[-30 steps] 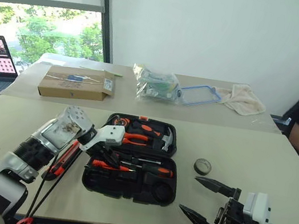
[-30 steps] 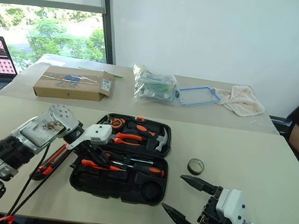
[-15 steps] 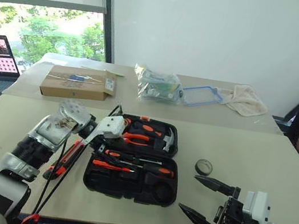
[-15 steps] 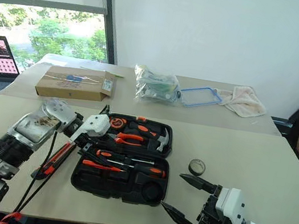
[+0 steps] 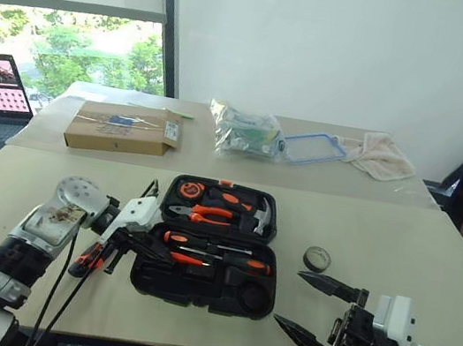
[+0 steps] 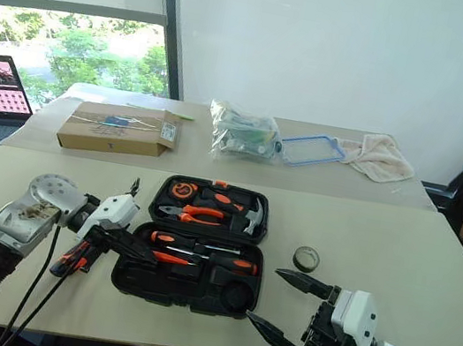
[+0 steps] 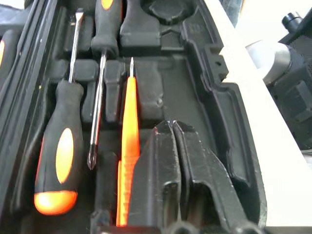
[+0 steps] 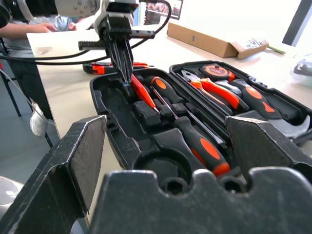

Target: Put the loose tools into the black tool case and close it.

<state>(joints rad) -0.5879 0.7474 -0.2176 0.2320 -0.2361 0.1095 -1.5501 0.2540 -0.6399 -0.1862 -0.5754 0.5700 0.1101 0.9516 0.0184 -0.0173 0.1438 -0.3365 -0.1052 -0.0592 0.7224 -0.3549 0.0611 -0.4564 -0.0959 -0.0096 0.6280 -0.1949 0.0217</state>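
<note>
Case open mid-table, three screwdrivers inside, knife and tape roll loose.

The black tool case [image 5: 210, 245] lies open at the table's centre: two black-and-orange screwdrivers [image 7: 57, 161] and the slim orange screwdriver [image 7: 128, 146] sit in the near half, pliers [image 5: 206, 214] and hammer [image 5: 261, 217] in the lid half. The left gripper [image 6: 144, 253], clenched on nothing, points into the case's 9 o'clock end, just beside the orange screwdriver. The utility knife [image 6: 71, 257] lies on the table at 9 o'clock of the case, under that arm; the tape roll [image 5: 315, 258] at 3 o'clock. The right gripper [image 5: 305, 307] hovers spread wide, empty, at 4 o'clock. Judged: the screwdriver step is not finished; next, the left jaws must go back over the orange screwdriver.
</note>
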